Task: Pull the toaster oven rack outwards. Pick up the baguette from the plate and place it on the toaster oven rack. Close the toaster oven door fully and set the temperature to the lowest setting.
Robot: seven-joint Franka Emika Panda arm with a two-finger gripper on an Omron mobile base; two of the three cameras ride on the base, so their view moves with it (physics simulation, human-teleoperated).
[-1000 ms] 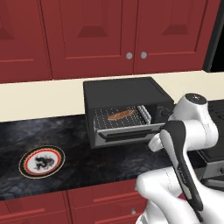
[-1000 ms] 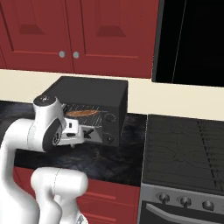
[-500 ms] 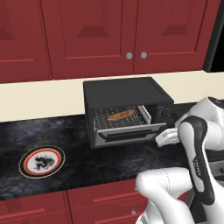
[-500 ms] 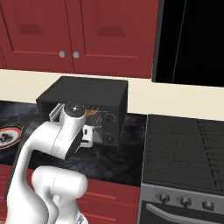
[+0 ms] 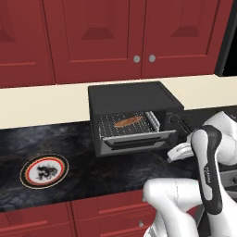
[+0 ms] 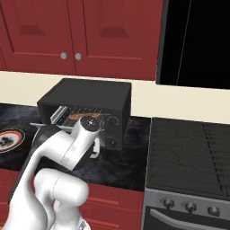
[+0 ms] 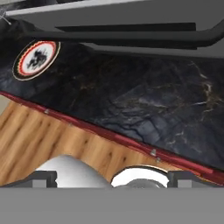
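Baguette (image 5: pixel 128 122) already on rack (image 5: pixel 127 124) inside oven (image 5: pixel 133 115); plate (image 5: pixel 44 170) bare near worktop (image 5: pixel 139 162) front-left edge. Gripper (image 5: pixel 179 152) swung right and low since a second ago, now under door (image 5: pixel 139 139) right end. Fingers apart, empty. Door half open; next likely push shut, then dial.

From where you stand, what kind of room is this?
Most likely a home kitchen: red cabinets hang above a dark marble counter, a toaster oven stands on it with its door down, and a stove sits to the right.
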